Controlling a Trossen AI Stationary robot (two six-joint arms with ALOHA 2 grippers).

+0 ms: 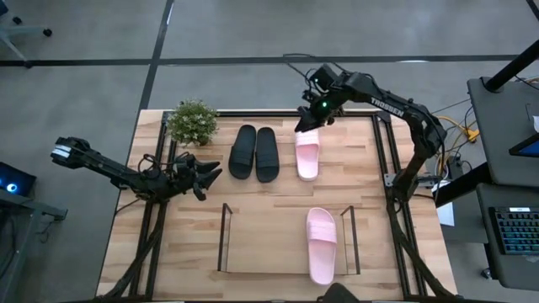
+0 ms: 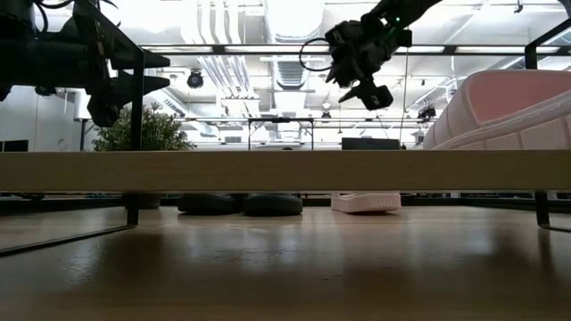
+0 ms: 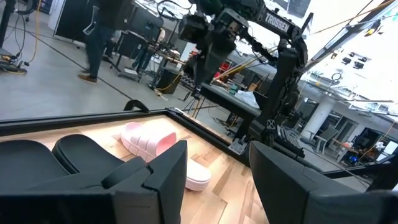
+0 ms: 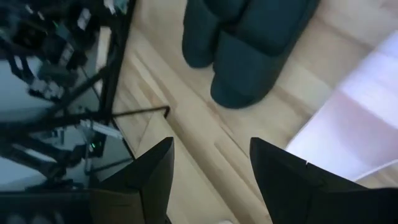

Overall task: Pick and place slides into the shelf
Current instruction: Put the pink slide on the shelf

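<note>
High view: my right gripper point(image 1: 310, 118) hangs over the far end of a pink slide point(image 1: 306, 158) on the tabletop; black pair point(image 1: 254, 152) just beside it. Other pink slide point(image 1: 321, 244) sits on the shelf point(image 1: 253, 244). My left gripper point(image 1: 205, 178) waits near the plant point(image 1: 193, 121).

Low view: right gripper point(image 2: 361, 76) looks clear above the slide, probably not touching.

Wrist views: both grippers' fingers spread, empty.
</note>
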